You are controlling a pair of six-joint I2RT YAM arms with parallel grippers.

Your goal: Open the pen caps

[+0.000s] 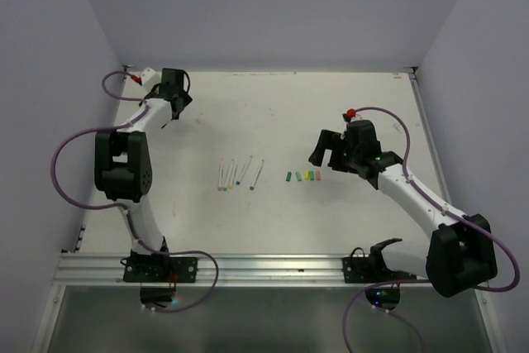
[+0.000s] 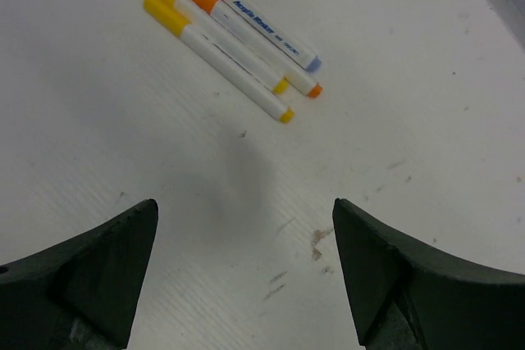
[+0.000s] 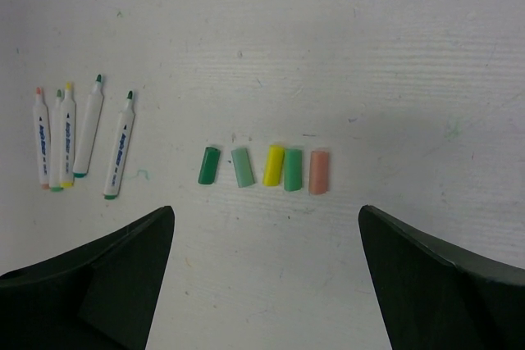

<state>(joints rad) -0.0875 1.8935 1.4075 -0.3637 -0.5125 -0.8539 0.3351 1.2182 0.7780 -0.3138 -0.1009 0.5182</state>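
Several uncapped white pens [image 3: 78, 133] lie side by side at the left of the right wrist view, also seen mid-table [image 1: 240, 173] from above. To their right lies a row of several loose pen caps [image 3: 267, 167], green, pale green, yellow, green and salmon [image 1: 302, 177]. My right gripper [image 3: 266, 211] hovers open near the right end of that row, nothing between its fingers [image 1: 324, 153]. My left gripper [image 2: 244, 206] is open and empty at the back left [image 1: 175, 88]. Beyond it lie several pens [image 2: 238, 47] with yellow, orange and blue caps still on.
A metal rail [image 1: 264, 269] runs along the near edge with both arm bases on it. White walls close in the table at the back and sides. Purple cables [image 1: 62, 163] loop beside the arms. Small brown stains [image 2: 318, 239] mark the surface by the left gripper.
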